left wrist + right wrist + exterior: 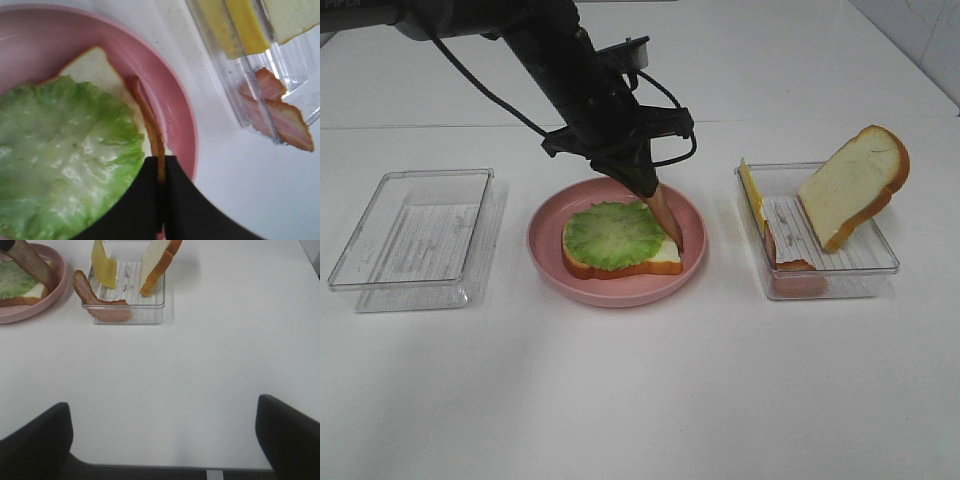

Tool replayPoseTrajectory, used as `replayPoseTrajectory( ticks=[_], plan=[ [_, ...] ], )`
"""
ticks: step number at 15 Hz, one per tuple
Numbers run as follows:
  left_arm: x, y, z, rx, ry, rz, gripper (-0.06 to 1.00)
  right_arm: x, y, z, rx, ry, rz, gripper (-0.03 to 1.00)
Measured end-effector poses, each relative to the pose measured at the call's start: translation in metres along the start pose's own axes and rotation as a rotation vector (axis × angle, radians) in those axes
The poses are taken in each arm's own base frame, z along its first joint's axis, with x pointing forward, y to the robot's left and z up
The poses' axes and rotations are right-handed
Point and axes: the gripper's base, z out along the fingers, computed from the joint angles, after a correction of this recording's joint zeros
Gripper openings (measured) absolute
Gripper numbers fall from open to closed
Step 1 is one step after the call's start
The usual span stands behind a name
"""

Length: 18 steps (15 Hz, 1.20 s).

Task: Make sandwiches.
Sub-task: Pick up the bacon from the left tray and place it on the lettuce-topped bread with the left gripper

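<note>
Sandwich (pixel 620 248) right now is one bread slice (pixel 665 258) topped with lettuce (pixel 615 235), sitting on the pink plate (pixel 548 268) mid-table. Closest to us, the right gripper (pixel 162 440) hangs over the table's front edge, its jaws spread wide and gripping nothing. Further back, the left gripper (pixel 647 188) is pinched tight on a meat strip (pixel 666 213). The strip's lower end sits at the bread's edge beside the lettuce, and we can't tell if it touches.

The right tray (pixel 820 290) holds another meat piece (pixel 785 265), a cheese slice (pixel 752 195) and a leaning second bread slice (pixel 855 180). The left tray (pixel 410 240) is on the plate's other side. Lined sheets under both trays are too small for us to read.
</note>
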Motion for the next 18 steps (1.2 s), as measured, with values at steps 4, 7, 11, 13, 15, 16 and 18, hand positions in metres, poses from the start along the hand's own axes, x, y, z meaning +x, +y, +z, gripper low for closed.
replayPoseTrajectory(
  ticks=[4, 7, 11, 13, 15, 16, 18],
  plan=[
    [0.004, 0.014, -0.001, -0.145, 0.045, 0.041, 0.0, 0.0, 0.0, 0.0, 0.0, 0.0, 0.0, 0.96],
    [0.004, 0.02, -0.002, -0.211, 0.048, 0.065, 0.0, 0.0, 0.0, 0.0, 0.0, 0.0, 0.0, 0.96],
    [0.003, 0.024, -0.003, -0.249, 0.052, 0.079, 0.0, 0.0, 0.0, 0.0, 0.0, 0.0, 0.0, 0.96],
    [0.004, 0.024, -0.003, -0.249, 0.053, 0.079, 0.0, 0.0, 0.0, 0.0, 0.0, 0.0, 0.0, 0.96],
    [0.004, 0.024, -0.003, -0.251, 0.057, 0.079, 0.0, 0.0, 0.0, 0.0, 0.0, 0.0, 0.0, 0.96],
    [0.005, 0.026, 0.0, -0.252, 0.069, 0.073, 0.0, 0.0, 0.0, 0.0, 0.0, 0.0, 0.0, 0.96],
    [0.009, 0.032, 0.012, -0.259, 0.107, 0.052, 0.0, 0.0, 0.0, 0.0, 0.0, 0.0, 0.0, 0.96]
  ],
)
